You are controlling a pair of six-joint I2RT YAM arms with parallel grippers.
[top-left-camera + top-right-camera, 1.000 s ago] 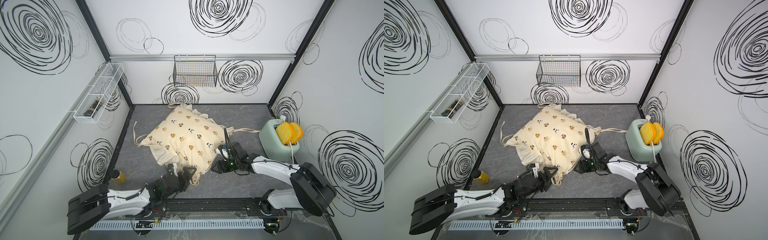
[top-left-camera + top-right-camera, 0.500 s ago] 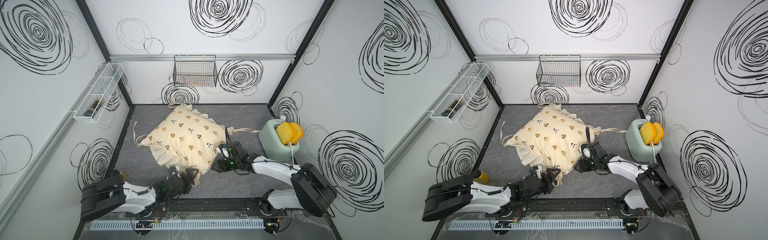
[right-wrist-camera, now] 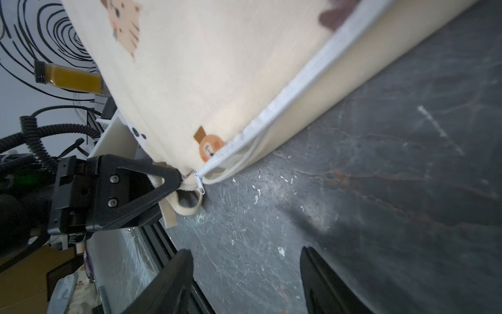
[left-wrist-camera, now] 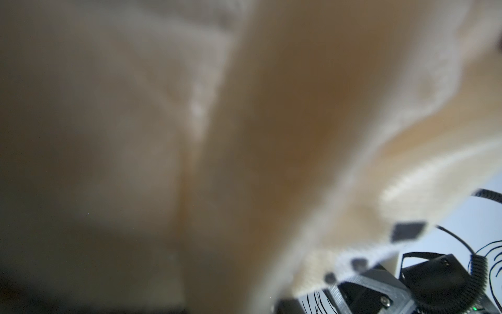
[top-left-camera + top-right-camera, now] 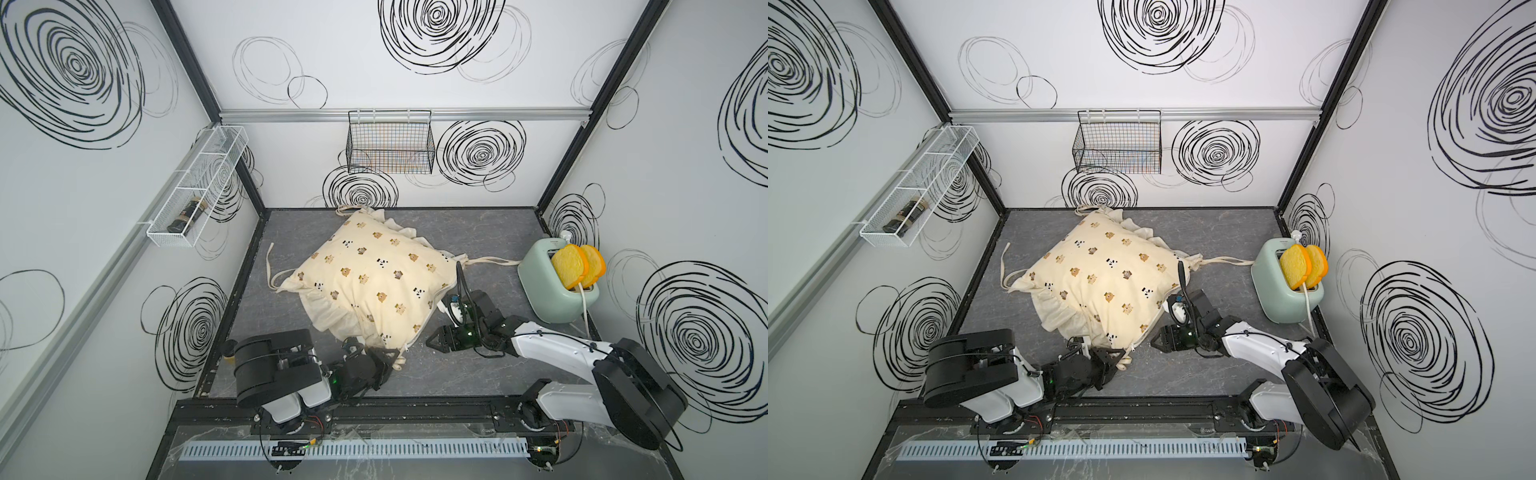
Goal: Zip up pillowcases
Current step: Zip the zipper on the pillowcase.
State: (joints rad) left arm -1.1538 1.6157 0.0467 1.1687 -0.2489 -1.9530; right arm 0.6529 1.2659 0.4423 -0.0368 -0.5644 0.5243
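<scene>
A mint toaster [image 5: 550, 305] holds two toast slices [image 5: 570, 268]; a wire basket [image 5: 390, 154] hangs behind.

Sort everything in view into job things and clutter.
Job: pillowcase, zipper, left gripper, right gripper.
Clutter: toaster, toast, black basket, white rack, dark bottle, yellow jar.

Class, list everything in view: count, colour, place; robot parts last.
cream bear-and-panda print fabric pillowcase: one, cream, middle of grey table.
white zipper pull: one, white, pillowcase's near corner.
mint-green plastic toaster: one, green, table's right side.
yellow toast slices: two, yellow, in toaster.
black wire basket: one, black, back wall.
white wire shelf: one, white, left wall.
dark bottle: one, dark, in shelf.
amber-filled glass bottle: one, amber, table's left edge.
left gripper: one, black, shut on pillowcase corner.
right gripper: one, black, open, near zipper pull.
</scene>
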